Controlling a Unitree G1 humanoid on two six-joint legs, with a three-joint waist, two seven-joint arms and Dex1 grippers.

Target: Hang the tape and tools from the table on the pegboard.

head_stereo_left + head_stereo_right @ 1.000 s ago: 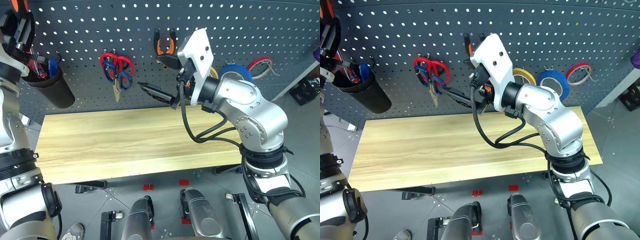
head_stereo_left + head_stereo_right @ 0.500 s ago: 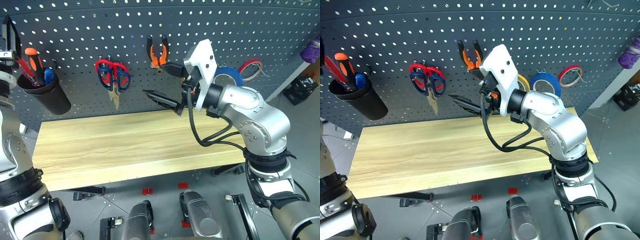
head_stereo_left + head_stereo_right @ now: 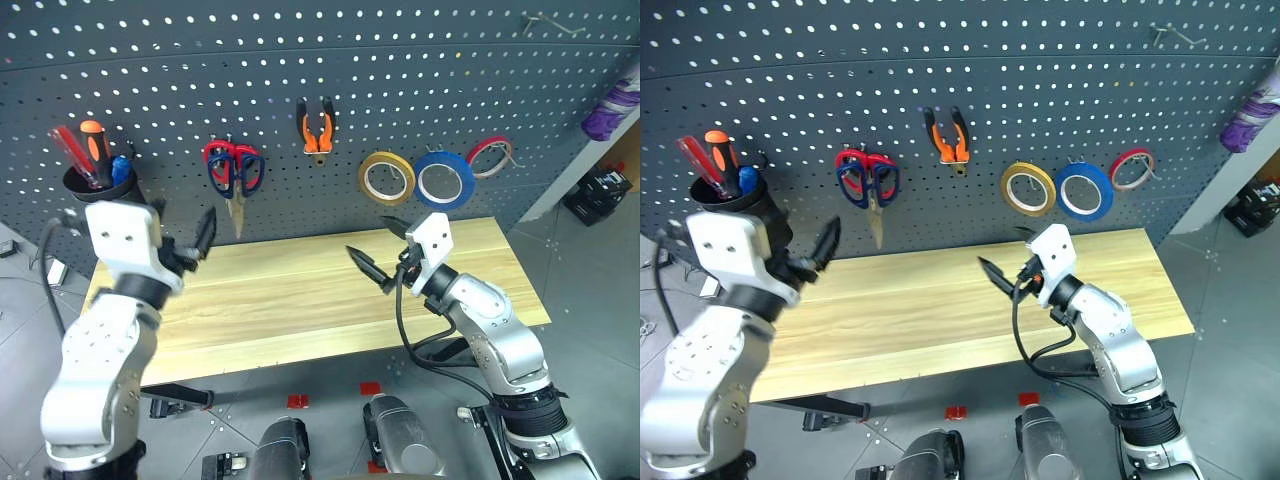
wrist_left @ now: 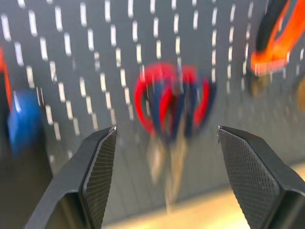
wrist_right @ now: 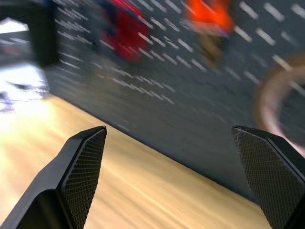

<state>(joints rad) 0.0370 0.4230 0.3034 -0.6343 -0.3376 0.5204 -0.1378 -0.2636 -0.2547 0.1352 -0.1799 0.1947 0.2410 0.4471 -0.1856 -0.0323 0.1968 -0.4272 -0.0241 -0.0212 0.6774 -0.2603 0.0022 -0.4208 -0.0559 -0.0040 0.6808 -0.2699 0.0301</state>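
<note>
On the dark pegboard (image 3: 400, 90) hang the blue tape (image 3: 445, 178), the orange-handled pliers (image 3: 316, 125) and the dark-handled scissors (image 3: 246, 172), which share a hook with a red-handled pair. The orange-and-black screwdriver (image 3: 96, 150) stands in a black cup at the board's left. My left gripper (image 3: 185, 235) is open and empty above the left end of the wood-grain table (image 3: 290, 300); in the left wrist view it (image 4: 167, 138) faces the scissors. My right gripper (image 3: 378, 248) hovers open and empty over the table's right half, pointing toward the board.
The black cup (image 3: 760, 215) also holds a red and a blue screwdriver. A yellow roll (image 3: 387, 177) and a thin red roll (image 3: 490, 155) hang beside the blue tape. A bare hook (image 3: 545, 22) sticks out at the top right, and a purple object (image 3: 612, 110) lies at the right edge.
Both arms have dropped a little but are still well above the table. My left gripper let go of the orange-and-black screwdriver in the cup and opened. The camera has shifted too.
</note>
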